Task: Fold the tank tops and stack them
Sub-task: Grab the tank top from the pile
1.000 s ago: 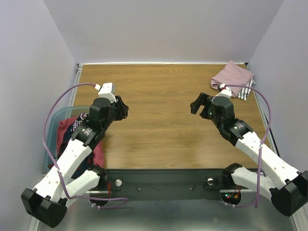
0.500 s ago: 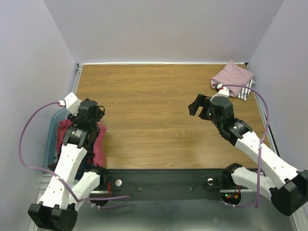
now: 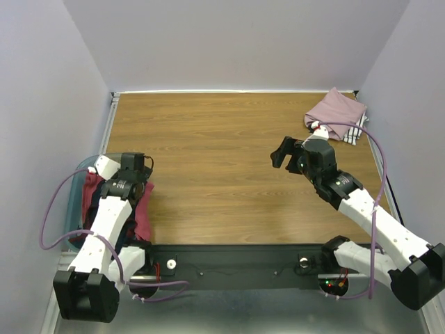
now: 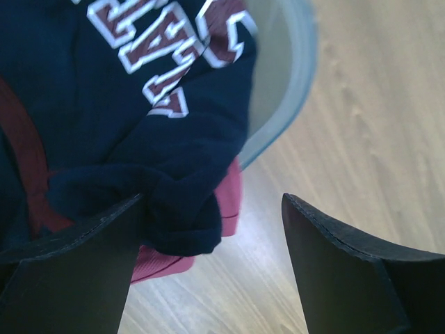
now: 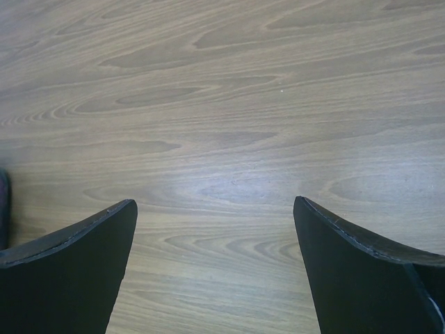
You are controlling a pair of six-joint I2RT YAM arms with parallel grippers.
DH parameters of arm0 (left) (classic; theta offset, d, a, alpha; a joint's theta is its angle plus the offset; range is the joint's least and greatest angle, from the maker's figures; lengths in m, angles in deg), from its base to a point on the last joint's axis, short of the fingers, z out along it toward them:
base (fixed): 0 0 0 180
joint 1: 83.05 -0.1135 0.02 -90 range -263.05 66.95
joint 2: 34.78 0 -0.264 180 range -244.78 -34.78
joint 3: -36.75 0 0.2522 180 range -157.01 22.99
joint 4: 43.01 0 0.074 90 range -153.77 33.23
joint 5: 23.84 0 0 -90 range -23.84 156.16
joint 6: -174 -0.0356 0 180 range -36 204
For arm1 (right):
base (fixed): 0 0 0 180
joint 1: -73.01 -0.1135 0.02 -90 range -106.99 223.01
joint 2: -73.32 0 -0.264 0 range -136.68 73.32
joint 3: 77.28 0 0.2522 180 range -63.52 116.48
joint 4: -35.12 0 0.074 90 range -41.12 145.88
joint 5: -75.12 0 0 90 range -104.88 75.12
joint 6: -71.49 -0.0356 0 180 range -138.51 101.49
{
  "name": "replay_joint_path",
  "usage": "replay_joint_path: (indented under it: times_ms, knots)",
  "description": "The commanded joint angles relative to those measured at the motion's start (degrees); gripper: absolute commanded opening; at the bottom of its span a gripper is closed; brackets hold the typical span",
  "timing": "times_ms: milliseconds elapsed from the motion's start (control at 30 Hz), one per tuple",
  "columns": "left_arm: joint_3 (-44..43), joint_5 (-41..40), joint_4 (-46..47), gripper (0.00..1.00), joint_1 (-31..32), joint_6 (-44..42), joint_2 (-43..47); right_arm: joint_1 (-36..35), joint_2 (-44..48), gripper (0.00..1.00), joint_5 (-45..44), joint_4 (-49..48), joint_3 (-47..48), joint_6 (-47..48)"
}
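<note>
A wood-grain table lies in front of me, closed in by pale lilac walls on three sides. At its left edge, beside my left arm, sits a translucent teal tub with tank tops heaped in it. On top is the navy jersey, crumpled, its maroon block letters edged in white showing near the tub's rim. A red top lies under it and spills over the rim onto the wood. My left gripper hangs right above that spill with its fingers spread wide. One finger lies against a bunched navy fold and the other sits over bare wood beside the tub. Nothing is pinched between them. The middle of the table is plain board. Further right, my right gripper hovers above that bare wood, well apart from any cloth, its jaws also spread and holding nothing. In the far right corner, the dusty pink top lies folded on the white black-striped top, whose striped edge shows at the pile's right side, near the wall.
</note>
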Motion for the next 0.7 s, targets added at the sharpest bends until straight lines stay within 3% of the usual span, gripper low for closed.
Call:
replay_joint_path:
  times_ms: [0, 133, 300, 333, 367, 400, 533, 667]
  knots:
    - [2.14, -1.03, -0.81, 0.90, -0.40, 8.09, -0.26, -0.14, 0.24, 1.00, 0.18, -1.36, -1.68, 0.40]
    - [4.25, -1.91, 1.82, 0.80, -0.75, 9.15, -0.44, -0.14, -0.64, 1.00, 0.18, -1.36, -1.77, 0.22]
    - [4.78, -2.44, 3.94, 0.46, -1.98, 8.63, -0.88, -0.14, -0.64, 1.00, 0.53, -1.45, -1.94, 0.05]
    - [4.60, -2.70, 3.94, 0.37, -2.24, 8.62, -0.79, -0.05, -0.55, 1.00, 0.53, -1.36, -2.03, 0.04]
    - [3.82, -2.96, 3.68, 0.09, -2.51, 8.54, -0.88, -0.14, -0.38, 1.00, 0.53, -1.36, -2.12, 0.13]
    - [3.11, -4.10, 3.33, 0.00, -3.20, 8.27, -0.62, -0.14, -0.38, 1.00, 0.45, -1.36, -2.12, 0.05]
    - [-3.99, -9.55, 2.53, 0.00, -3.65, 3.45, 1.57, -0.14, -0.90, 1.00, 1.23, -1.27, -1.42, 0.22]
    - [-15.16, -11.14, 11.72, 0.00, -3.65, -7.96, 4.30, -0.14, -2.04, 1.00, 2.46, -1.27, 0.16, 0.39]
